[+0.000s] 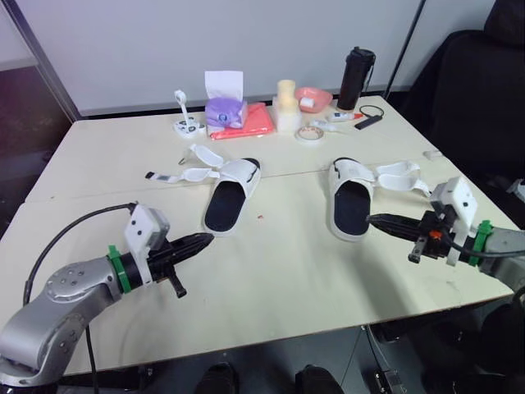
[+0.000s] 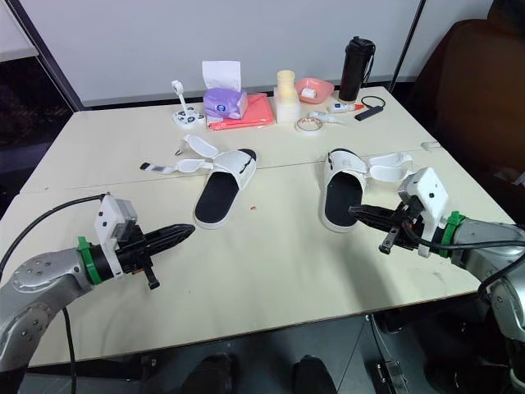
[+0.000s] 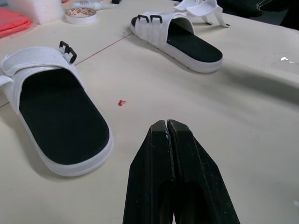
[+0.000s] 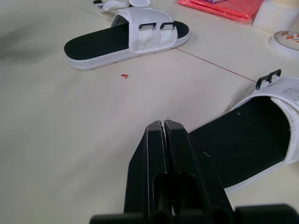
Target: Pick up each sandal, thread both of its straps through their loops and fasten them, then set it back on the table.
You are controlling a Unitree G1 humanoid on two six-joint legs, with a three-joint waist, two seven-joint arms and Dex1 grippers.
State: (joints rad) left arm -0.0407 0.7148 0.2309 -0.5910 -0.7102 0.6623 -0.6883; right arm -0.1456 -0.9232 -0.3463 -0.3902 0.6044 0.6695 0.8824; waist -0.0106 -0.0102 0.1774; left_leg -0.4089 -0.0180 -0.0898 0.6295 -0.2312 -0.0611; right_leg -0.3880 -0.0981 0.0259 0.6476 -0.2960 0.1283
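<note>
Two white sandals with black footbeds lie on the cream table. The left sandal has its two straps loose, spread toward the far left. The right sandal has its straps lying unfastened to its right. My left gripper is shut and empty, hovering just short of the left sandal's heel. My right gripper is shut and empty, its tips at the right sandal's heel edge. Black buckles show on the left sandal, and buckles on the right one.
At the table's far side stand a tissue box, a red cloth, a cream stack, a pink bowl, a tape roll, a black bottle and small items. A tiny red speck lies between the sandals.
</note>
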